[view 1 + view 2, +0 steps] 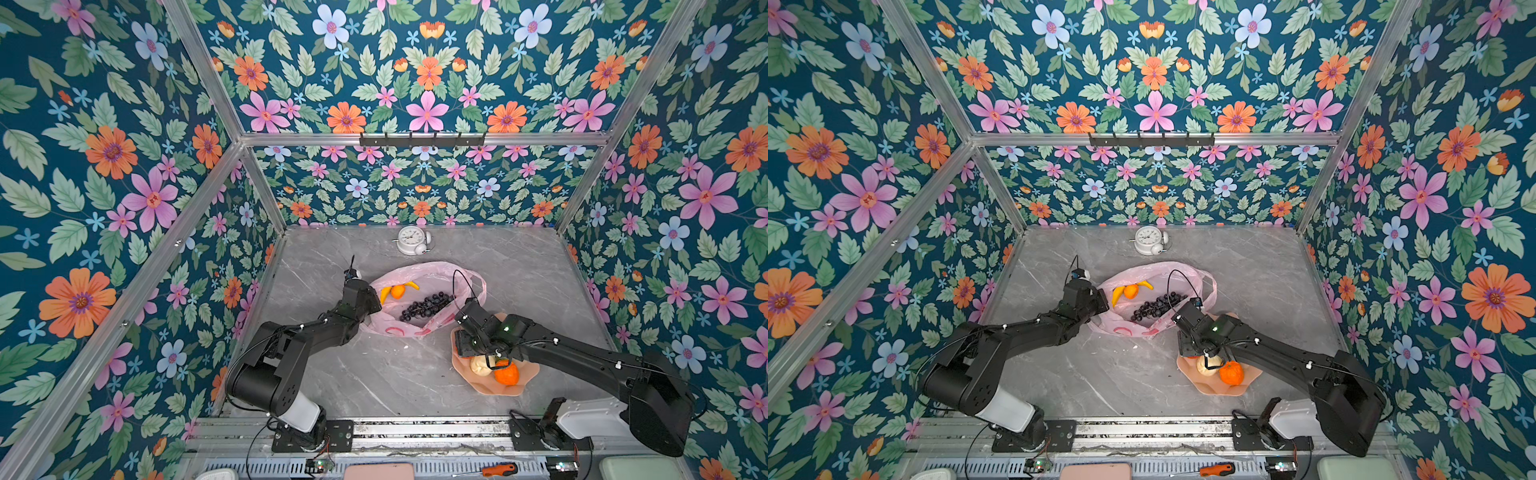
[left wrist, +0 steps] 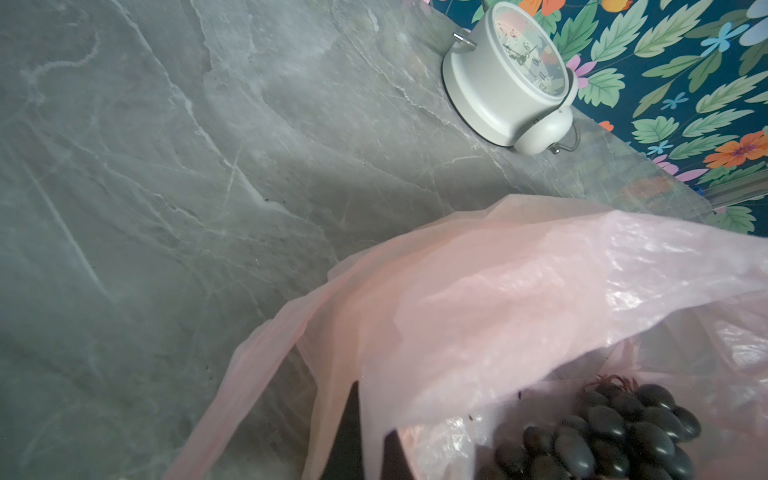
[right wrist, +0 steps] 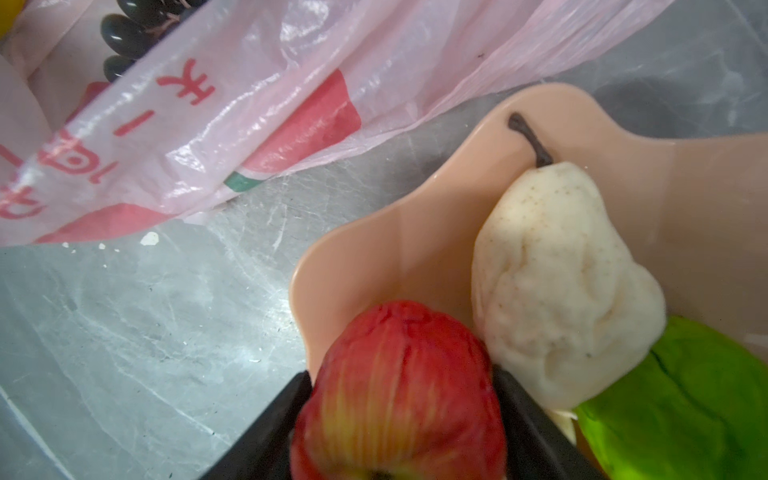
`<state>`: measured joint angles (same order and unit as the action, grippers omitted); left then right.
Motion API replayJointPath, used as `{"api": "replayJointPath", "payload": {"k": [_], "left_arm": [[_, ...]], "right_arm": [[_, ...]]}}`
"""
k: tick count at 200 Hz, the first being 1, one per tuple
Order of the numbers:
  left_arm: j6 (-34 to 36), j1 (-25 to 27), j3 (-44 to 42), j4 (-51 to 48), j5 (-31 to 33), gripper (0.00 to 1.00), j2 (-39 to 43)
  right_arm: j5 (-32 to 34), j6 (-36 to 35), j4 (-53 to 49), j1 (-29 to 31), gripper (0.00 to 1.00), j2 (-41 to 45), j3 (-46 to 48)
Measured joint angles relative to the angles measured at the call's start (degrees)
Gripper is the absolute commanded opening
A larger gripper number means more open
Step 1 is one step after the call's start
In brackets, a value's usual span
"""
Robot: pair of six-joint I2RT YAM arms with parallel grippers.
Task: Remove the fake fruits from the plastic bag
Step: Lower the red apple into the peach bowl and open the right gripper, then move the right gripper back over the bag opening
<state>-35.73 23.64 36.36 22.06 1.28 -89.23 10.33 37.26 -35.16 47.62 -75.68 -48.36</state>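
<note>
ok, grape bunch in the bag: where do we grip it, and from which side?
Grip the grape bunch across its narrow middle, coming straight down through the open mouth of the plastic bag. It lies flat and elongated, uncovered from above, so jaws set across its long axis should probably span it. From the sides, bag film is in the way.

Bare tabletop point(image 1: 374, 374) lies open across the lower middle and either side of the plastic bag point(image 1: 424, 274), whose mouth gapes upward. A clock point(image 1: 411, 240) stands behind it. Lower right, a pear point(image 3: 561, 282) and the right pincer point(image 3: 401, 386) gripping a red apple point(image 3: 399, 415) crowd the peach dish point(image 1: 505, 390).
</note>
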Motion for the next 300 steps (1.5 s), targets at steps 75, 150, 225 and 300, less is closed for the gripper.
{"api": "replayJointPath", "payload": {"k": [75, 150, 225, 300], "left_arm": [[0.1, -0.1, 0.0, 0.0, 0.0, 0.07, 0.0], [0.1, -0.1, 0.0, 0.0, 0.0, 0.07, 0.0], [0.1, -0.1, 0.0, 0.0, 0.1, 0.07, 0.0], [0.8, -0.1, 0.0, -0.4, 0.6, 0.06, 1.3]], "right_arm": [[1.9, 0.0, -2.2, 0.0, 0.68, 0.5, -0.8], [3.3, 0.0, -2.8, 0.0, 0.67, -1.6, -1.1], [3.8, -0.1, -3.9, 0.0, 0.69, -0.5, -1.8], [4.0, -2.8, -4.3, 0.0, 0.70, 0.8, -8.8]]}}
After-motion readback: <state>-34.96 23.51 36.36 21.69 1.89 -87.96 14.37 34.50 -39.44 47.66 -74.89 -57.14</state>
